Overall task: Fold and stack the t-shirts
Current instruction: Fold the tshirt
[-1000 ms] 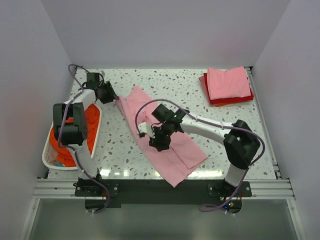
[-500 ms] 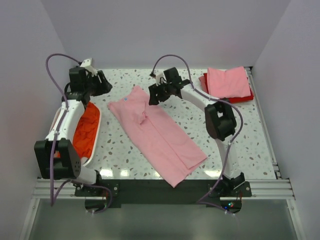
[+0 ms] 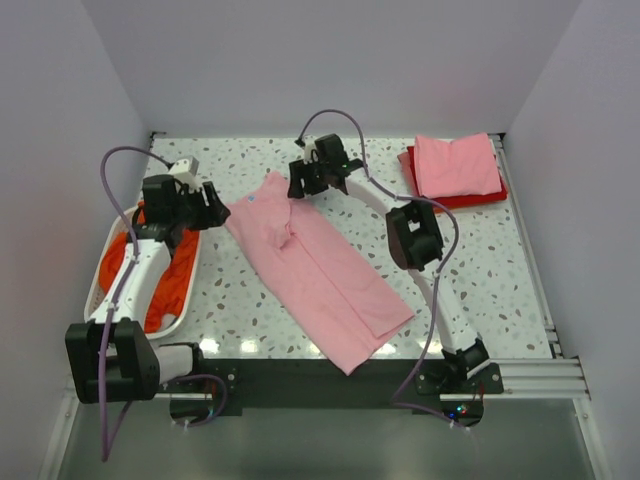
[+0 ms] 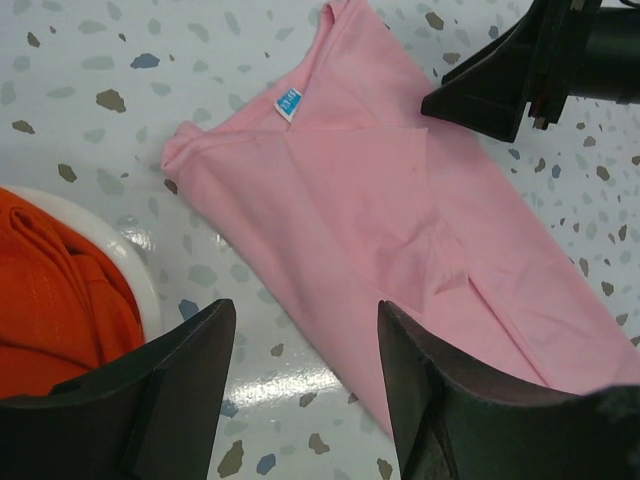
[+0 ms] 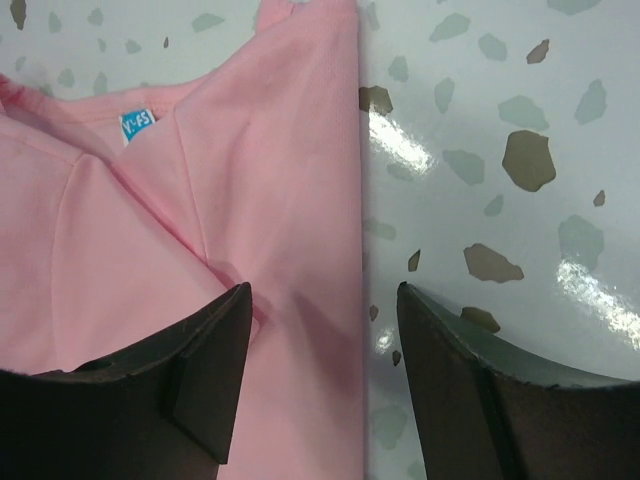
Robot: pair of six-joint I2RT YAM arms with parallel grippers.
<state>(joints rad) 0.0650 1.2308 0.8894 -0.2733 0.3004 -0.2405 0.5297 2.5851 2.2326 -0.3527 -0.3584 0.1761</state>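
The light pink t-shirt (image 3: 320, 270) lies flat across the middle of the table (image 3: 480, 260), 11 to 5 o'clock; a basket (image 4: 135, 270) of orange t-shirts (image 3: 175, 268) sits at 9, a folded pink-on-red stack (image 3: 455, 165) at 2. The left gripper (image 4: 300, 330) and right gripper (image 5: 322, 300) hover released at the shirt's collar end, grasping nothing.

walls (image 3: 330, 60): plain pale grey | table (image 3: 480, 260): speckled terrazzo, glossy glare

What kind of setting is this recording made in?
Likely a lab test cell, not a home: blank white walls box in a speckled tabletop, a metal mounting rail runs along its near edge, and a laundry basket and pink t-shirt serve as props.
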